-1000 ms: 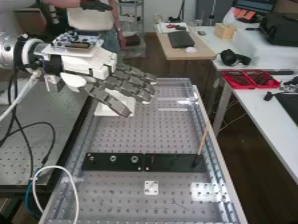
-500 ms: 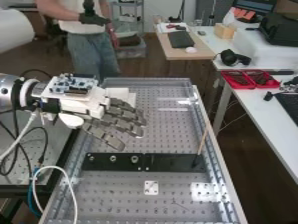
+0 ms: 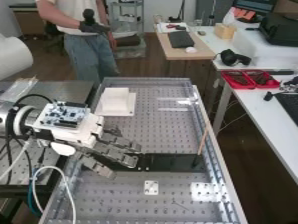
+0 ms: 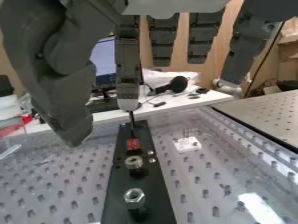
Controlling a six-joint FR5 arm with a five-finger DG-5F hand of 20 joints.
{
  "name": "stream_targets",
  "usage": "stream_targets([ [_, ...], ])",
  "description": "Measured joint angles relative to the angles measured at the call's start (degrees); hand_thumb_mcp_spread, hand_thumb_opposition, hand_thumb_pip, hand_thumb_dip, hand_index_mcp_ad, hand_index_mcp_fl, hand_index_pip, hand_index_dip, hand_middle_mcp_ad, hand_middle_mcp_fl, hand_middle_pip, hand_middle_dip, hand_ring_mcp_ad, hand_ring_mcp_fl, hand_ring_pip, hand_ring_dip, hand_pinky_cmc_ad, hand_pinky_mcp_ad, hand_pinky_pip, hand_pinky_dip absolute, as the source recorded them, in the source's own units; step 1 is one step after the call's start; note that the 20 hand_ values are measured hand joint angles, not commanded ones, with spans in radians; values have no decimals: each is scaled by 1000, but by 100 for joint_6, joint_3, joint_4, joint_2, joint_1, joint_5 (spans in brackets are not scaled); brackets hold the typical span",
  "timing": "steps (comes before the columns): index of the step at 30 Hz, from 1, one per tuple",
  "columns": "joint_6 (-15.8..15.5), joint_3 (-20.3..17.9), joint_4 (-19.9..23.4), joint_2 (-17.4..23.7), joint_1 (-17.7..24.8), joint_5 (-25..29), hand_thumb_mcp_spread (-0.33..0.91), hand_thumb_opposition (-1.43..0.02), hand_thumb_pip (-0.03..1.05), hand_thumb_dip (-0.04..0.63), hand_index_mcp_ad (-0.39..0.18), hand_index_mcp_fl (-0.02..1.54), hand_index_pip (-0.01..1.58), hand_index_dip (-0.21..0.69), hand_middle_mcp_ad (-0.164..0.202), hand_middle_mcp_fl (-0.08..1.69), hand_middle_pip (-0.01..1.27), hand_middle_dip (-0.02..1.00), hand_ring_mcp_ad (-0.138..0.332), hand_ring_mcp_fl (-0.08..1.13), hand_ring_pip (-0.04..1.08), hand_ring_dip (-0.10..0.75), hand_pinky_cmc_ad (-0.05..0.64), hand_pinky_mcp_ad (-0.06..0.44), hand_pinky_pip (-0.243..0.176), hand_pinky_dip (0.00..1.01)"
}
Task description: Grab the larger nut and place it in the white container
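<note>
- High view: no legible text, labels, brands, numbers or signs.
- Wrist view: none legible; red patch [image 4: 134, 144] on black strip [image 4: 155, 192] too small to read.

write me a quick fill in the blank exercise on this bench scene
1. The nuts stand in a row on a ____ strip.
2. The container is coloured ____.
3. The robot hand is ____, not shut.
4. The trays on the white desk are coloured ____.

Missing words: black; white; open; red
</note>
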Motion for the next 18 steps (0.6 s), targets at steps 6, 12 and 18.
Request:
stream_targets([
  [6,-74,-22,202,-169,-41,-62,264,-864,710,190,-68,3,1471,112,73,5,117,208,166,0,94,134,379,330,-91,550],
  [12,-317,43,159,-345,-42,-176,290,-897,721,206,-77,0,1529,168,73,7,117,208,166,0,91,134,379,328,-93,545],
  [18,-492,90,134,-460,-45,-250,307,-925,773,239,-94,0,1559,202,72,7,120,208,164,0,91,134,379,326,-89,510],
])
